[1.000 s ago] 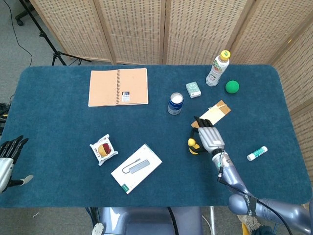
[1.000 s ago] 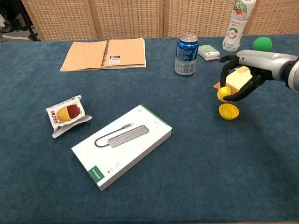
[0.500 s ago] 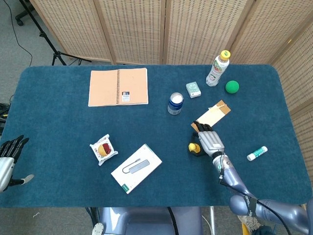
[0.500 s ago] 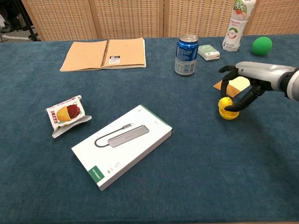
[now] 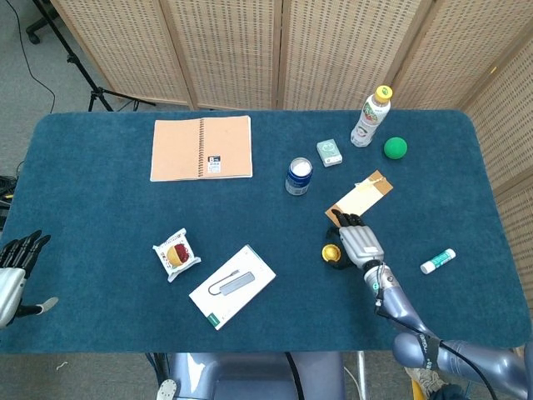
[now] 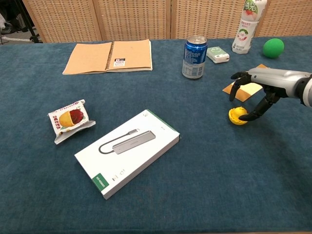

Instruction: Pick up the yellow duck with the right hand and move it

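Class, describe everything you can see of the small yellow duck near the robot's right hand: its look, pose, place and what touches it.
The small yellow duck is a glossy, plastic-looking toy, seen in the chest view in a rounded bowl-like yellow cup; its head cannot be made out. It rests in the cup on the blue cloth-covered table, in front of the tan card. The right robot hand arches over it with fingers spread, dark fingertips at its right edge, apparently touching without clearly gripping it. In the head view the duck lies left of that hand.
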